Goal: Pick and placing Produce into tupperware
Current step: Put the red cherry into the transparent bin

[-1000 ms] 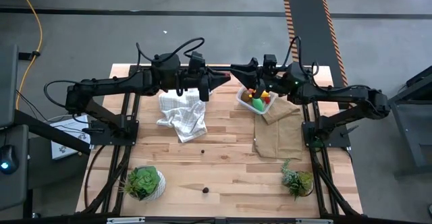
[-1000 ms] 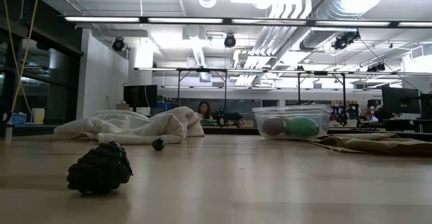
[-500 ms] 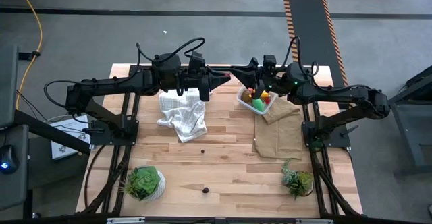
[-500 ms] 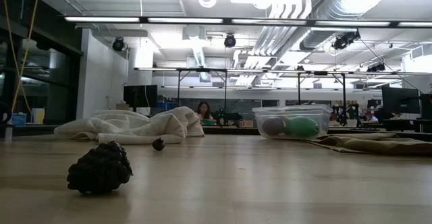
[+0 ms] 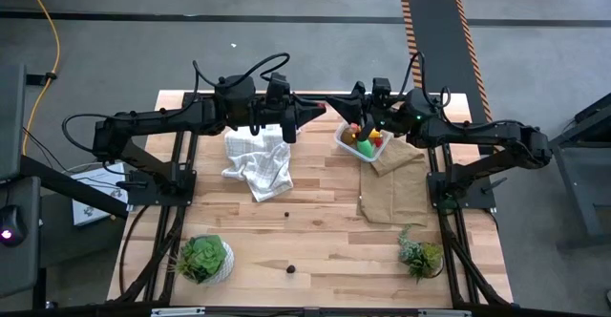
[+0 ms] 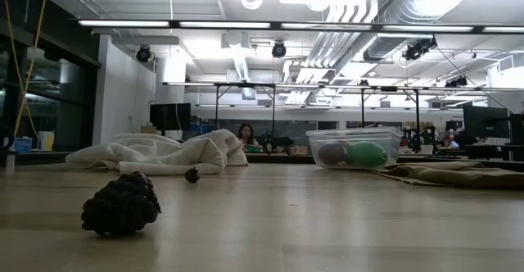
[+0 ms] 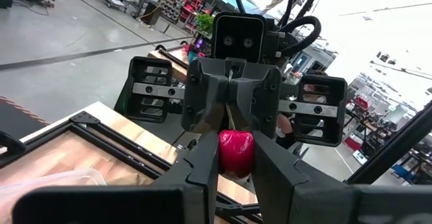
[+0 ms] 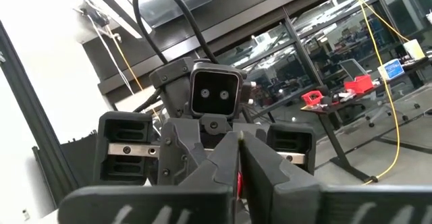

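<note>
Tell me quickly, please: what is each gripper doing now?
Left gripper: closed on a small red berry.
Right gripper: shut, tip to tip with the left; holding the berry cannot be told.

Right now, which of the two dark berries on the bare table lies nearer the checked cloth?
The dark berry just below the white checked cloth; the other berry lies farther toward the front edge.

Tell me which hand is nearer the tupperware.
The right hand. It hovers just beside the tupperware, at its far left corner. The left hand meets it fingertip to fingertip from the other side, holding a red berry, slightly farther away.
</note>
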